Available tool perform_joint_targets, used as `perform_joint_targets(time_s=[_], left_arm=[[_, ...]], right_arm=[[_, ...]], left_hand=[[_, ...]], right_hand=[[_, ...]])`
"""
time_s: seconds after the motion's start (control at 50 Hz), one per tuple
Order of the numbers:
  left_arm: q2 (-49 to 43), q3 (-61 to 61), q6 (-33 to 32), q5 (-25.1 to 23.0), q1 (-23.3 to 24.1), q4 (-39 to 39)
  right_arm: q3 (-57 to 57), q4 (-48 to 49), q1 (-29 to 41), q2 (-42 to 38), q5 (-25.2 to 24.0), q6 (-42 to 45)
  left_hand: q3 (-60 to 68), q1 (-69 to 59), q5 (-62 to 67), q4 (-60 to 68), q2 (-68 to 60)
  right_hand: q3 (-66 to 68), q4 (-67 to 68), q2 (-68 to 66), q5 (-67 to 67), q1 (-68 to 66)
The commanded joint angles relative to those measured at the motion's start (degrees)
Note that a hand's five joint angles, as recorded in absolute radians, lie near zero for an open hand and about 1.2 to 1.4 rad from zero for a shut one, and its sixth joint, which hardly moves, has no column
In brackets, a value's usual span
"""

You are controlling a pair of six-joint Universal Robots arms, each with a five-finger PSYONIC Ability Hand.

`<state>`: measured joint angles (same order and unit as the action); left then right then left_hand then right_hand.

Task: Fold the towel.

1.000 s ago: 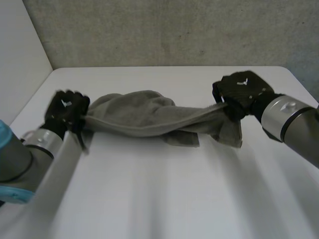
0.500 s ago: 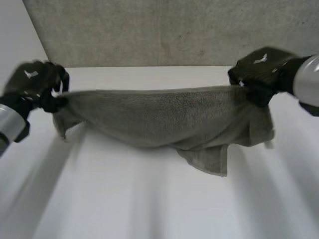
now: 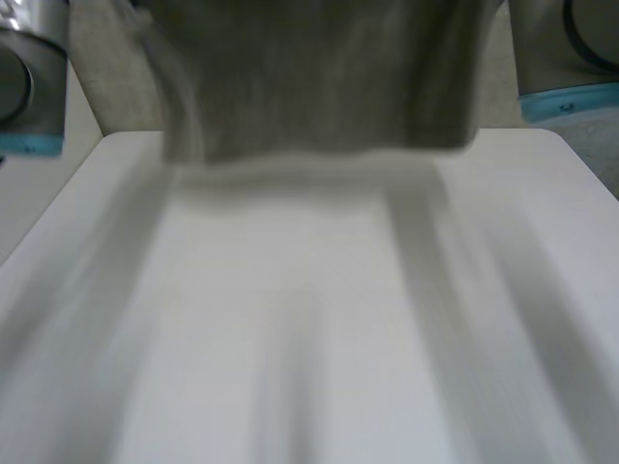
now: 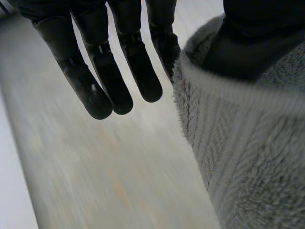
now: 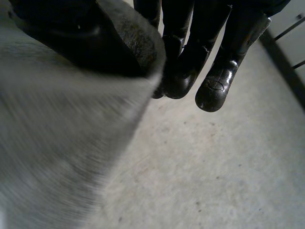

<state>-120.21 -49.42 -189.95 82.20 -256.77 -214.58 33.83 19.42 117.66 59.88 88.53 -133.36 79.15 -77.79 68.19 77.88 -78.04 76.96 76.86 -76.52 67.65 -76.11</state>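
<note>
Grey fluffy towel, hanging spread wide, clear of the white table, lower edge roughly level

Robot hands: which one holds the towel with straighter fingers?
The left robot hand: its fingers hang long and straight beside the towel, while those of the right robot hand bend in toward it.
</note>
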Motion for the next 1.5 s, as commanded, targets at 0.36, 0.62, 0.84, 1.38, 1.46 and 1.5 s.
perform_joint_targets(time_s=[0.36,0.62,0.84,1.38,1.46,1.5], left_arm=[[1.6,-41.3,-4.0,-11.4,-2.3,-9.4],[1.1,-57.1,-15.8,-14.3,-4.4,-14.1],[8.8,-62.0,-15.8,-15.0,-7.4,-10.1],[28.3,-69.8,-14.8,-32.9,-16.4,3.3],[12.9,-57.8,-14.9,-29.3,-12.5,-1.0],[8.3,-53.3,-15.4,-27.2,-10.7,-0.8]], right_arm=[[22.0,-28.2,-4.3,-4.9,-11.9,2.6],[44.6,-16.6,-4.5,-2.9,-12.7,2.1],[53.1,-15.9,-4.3,6.6,-12.2,2.1],[53.3,-41.4,-18.6,21.0,-29.9,8.8],[42.2,-41.5,-17.5,6.5,-25.1,16.0],[37.8,-41.6,-16.3,2.6,-21.4,17.6]], left_hand=[[0.8,-2.2,1.8,2.1,-2.0],[0.8,-2.2,1.8,2.1,-2.0],[0.8,-2.2,1.8,2.1,-2.0],[0.8,-2.2,1.8,2.1,-2.0],[0.8,-2.2,1.8,2.1,-2.0],[0.8,-2.2,1.8,2.1,-2.0]], right_hand=[[3.0,3.1,-3.5,2.3,-3.9],[3.0,3.1,-3.5,2.3,-3.9],[3.0,3.1,-3.5,2.3,-3.9],[3.0,3.1,-3.5,2.3,-3.9],[3.0,3.1,-3.5,2.3,-3.9],[3.0,3.1,-3.5,2.3,-3.9]])
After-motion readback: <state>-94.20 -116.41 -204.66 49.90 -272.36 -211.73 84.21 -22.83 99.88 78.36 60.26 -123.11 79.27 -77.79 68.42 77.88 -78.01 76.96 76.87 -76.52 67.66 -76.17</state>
